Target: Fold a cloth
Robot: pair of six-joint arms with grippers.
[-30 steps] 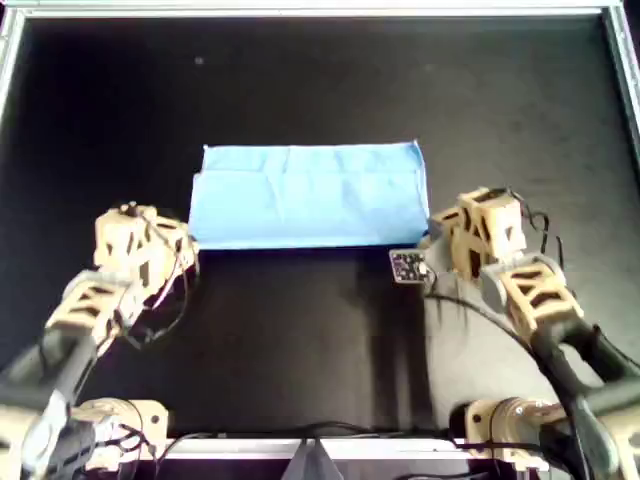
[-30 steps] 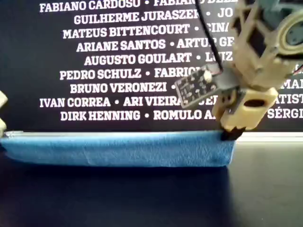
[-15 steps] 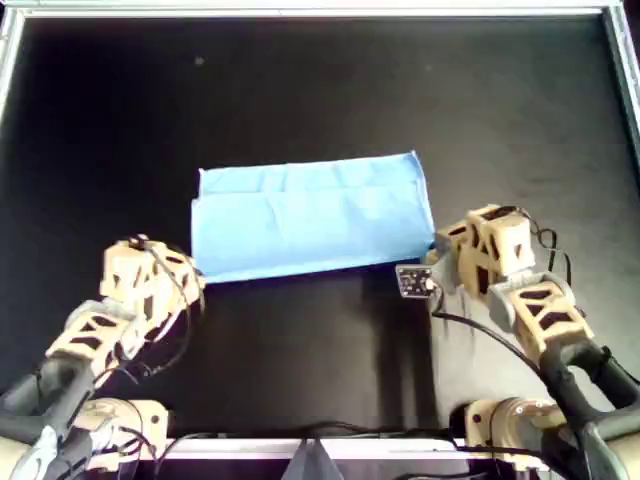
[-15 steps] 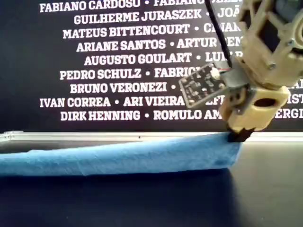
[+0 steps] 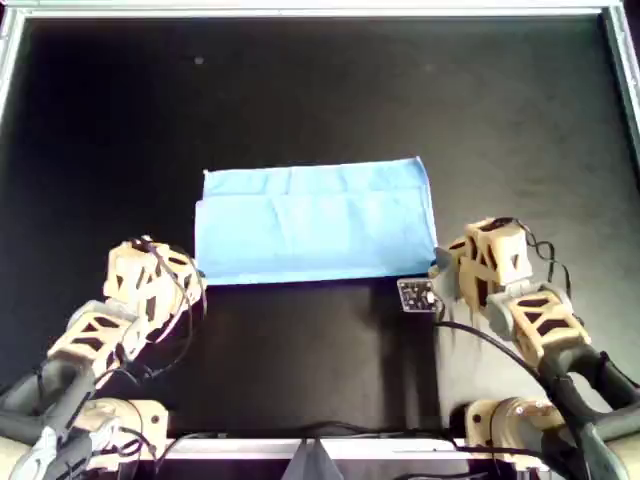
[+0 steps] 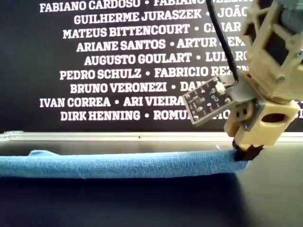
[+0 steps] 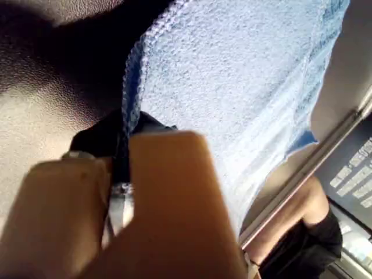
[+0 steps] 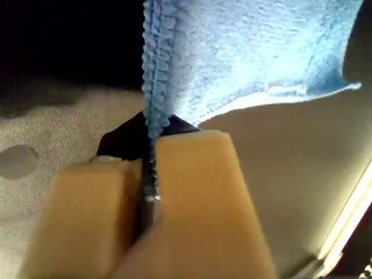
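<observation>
The light blue cloth (image 5: 315, 220) lies on the black table as a folded rectangle, with a strip of its lower layer showing along the far edge. It appears in the exterior view (image 6: 118, 164) as a low flat band. My first gripper (image 5: 190, 275) is shut on the cloth's near corner at the overhead view's left. Its jaws pinch the stitched edge (image 7: 125, 139). My second gripper (image 5: 437, 265) is shut on the near corner at the overhead view's right. It sits low at the table (image 6: 246, 152) with two stitched edges between its jaws (image 8: 150, 131).
A metal rail (image 5: 320, 10) frames the black table. A poster of white names (image 6: 118, 61) stands behind the far rail. A small circuit board (image 6: 210, 99) hangs beside my second gripper. The arm bases (image 5: 500, 425) stand at the near edge.
Both grippers have drawn the cloth toward the near edge in the overhead view. It skewed briefly and now lies level. In the exterior view my second gripper has dropped lower and the cloth lies flatter.
</observation>
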